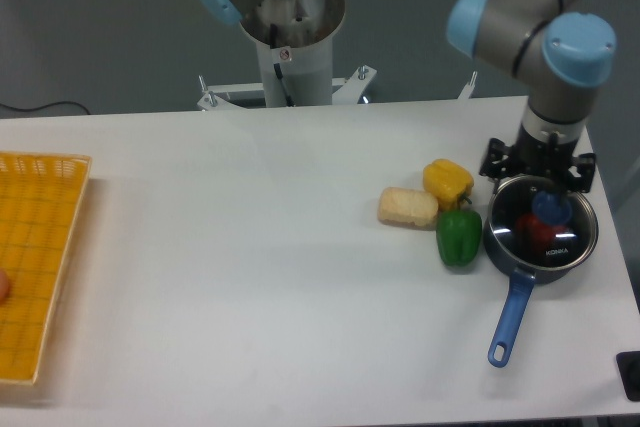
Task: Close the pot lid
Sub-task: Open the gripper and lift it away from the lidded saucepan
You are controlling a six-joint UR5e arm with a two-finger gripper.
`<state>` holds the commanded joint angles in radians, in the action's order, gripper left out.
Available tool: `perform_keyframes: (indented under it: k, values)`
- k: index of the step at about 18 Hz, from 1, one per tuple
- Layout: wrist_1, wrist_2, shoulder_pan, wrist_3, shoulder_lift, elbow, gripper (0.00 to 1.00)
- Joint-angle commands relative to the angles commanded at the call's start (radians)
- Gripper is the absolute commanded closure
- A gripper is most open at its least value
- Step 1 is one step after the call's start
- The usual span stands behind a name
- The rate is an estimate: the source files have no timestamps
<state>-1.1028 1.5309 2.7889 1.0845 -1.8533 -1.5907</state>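
1. A plain grey-blue wall [100,17] fills the background.
2. A wide, matte white rectangular table [220,267] spans the view, evenly lit.
3. A black cable [40,107] trails behind the table's far left edge.
4. A white metal mounting bracket [285,95] sits at the far edge.
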Motion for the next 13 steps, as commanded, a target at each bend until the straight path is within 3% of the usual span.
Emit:
perform_keyframes:
  k: [8, 10, 13]
  values:
    - [-0.089, 0.014, -0.186, 0.012, 0.075, -0.003, 0.0]
    - [-0.138, 0.037, -0.224, 0.075, 0.082, 0.003, 0.0]
    - [-0.144, 0.048, -0.244, 0.182, 0.072, 0.002, 0.0]
